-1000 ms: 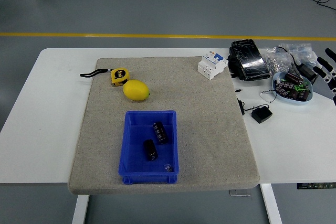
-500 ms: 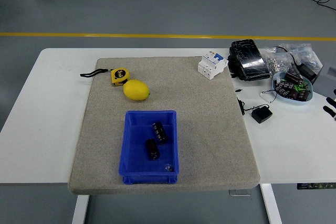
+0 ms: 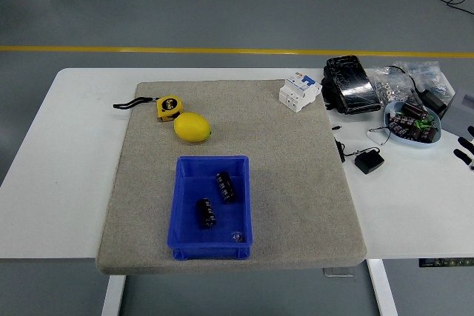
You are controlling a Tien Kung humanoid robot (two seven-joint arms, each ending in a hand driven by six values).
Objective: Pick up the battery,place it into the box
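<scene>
Head view. My right hand [image 3: 465, 149] shows only as a few dark fingertips at the right edge of the frame, well above the white table [image 3: 415, 205]. Too little of it is visible to tell whether it is spread or closed, and I cannot see anything held in it. My left hand is not in view.

Progress: two batteries [image 3: 216, 199] lie inside the blue box [image 3: 212, 243], well apart from my hand, far to its left and nearer the table's front edge. I judge the placing step done for these two. One lies toward the far side of the box, tilted; the other sits just beside it toward the near left. A small pale item is at the box's near right corner; I cannot identify it.

What is left: a shallow light-blue dish [image 3: 392, 132] just left of my fingertips and slightly farther out holds several more dark cylinders with some green parts. If the task runs on, these look like the supply, and they are the closest things to my hand.

Appearance: each battery is a short dark cylinder with pale marks on its side, lying flat on the box floor. It will likely roll if nudged.
</scene>
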